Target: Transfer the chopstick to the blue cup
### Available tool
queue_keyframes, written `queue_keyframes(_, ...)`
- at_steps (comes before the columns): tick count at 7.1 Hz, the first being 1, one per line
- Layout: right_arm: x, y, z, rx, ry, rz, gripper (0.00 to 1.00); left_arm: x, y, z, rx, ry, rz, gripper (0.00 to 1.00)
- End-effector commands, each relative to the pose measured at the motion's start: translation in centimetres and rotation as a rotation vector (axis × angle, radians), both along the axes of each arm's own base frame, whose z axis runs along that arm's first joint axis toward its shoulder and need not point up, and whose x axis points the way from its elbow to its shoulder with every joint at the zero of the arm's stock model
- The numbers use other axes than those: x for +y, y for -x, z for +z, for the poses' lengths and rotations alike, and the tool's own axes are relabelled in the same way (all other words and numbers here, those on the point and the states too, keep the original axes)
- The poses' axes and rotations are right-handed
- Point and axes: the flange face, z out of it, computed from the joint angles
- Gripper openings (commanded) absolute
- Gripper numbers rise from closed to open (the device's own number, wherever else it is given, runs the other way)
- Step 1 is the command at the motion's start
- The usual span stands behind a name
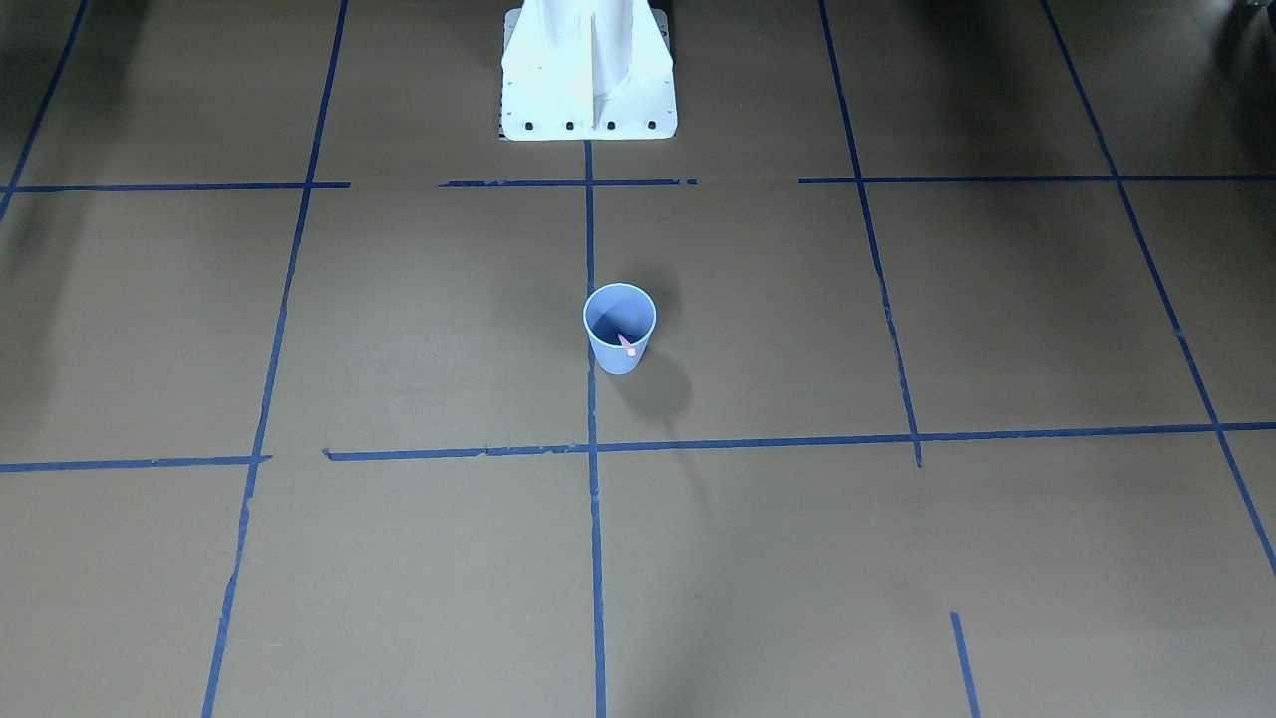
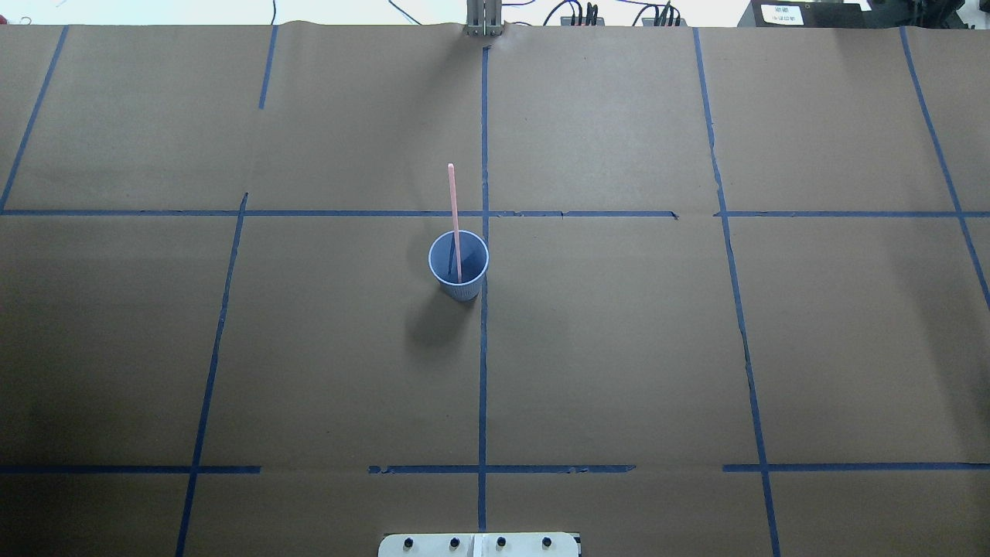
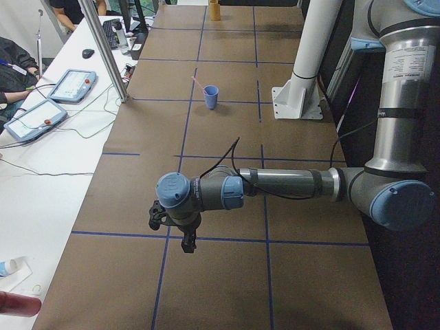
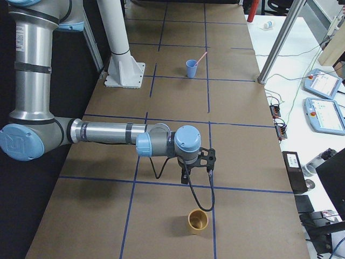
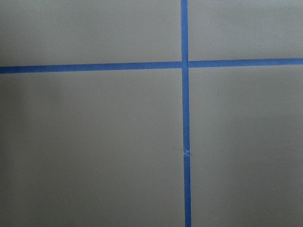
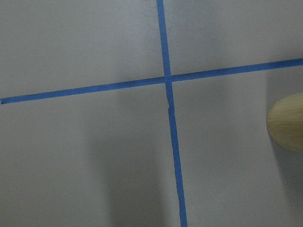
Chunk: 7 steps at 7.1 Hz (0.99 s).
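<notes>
Nearest the left-end camera, the left arm [image 3: 289, 184] stretches low over the brown paper table [image 3: 227, 289]. Its left gripper [image 3: 186, 242] is a small dark shape pointing down by a line of blue tape [image 5: 185, 64]. From that side I cannot tell whether the jaws stand wide or narrow, and its wrist camera shows only paper and crossing tape, no fingers.

From the right end, the right arm [image 4: 108, 132] lies much the same, and the right gripper [image 4: 186, 175] is equally hard to read. A tan cup [image 4: 197, 221] stands upright near it at 6 o'clock. The right wrist camera catches that cup only as a blurred pale curve, cut off at the 3 o'clock edge.

Neither arm shows from overhead. There the blue cup [image 2: 459, 267] stands upright near the table's middle, just at 9 o'clock of the centre tape line and well apart from both grippers. The chopstick [image 2: 453, 216] stands in it, its lower end inside and its long upper part leaning out toward 12 o'clock. From the front it is foreshortened to a short pink stub at the rim's 5 o'clock, and the white pedestal [image 1: 588, 70] is cut off at 12 o'clock
</notes>
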Motion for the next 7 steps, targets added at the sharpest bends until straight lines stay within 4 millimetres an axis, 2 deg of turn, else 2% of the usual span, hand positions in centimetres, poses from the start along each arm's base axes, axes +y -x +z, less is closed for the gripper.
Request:
queue_keyframes(1, -0.08, -0.29, 0.28, 0.044, -0.002, 0.003, 1.00, -0.10, -0.07, -0.07, 0.000, -0.002, 0.001, 1.00)
queue_keyframes(7, 0.01, -0.40, 0.21, 0.060, -0.011, 0.000, 1.00, -0.18, -0.07, -0.09, 0.000, -0.004, 0.001, 1.00)
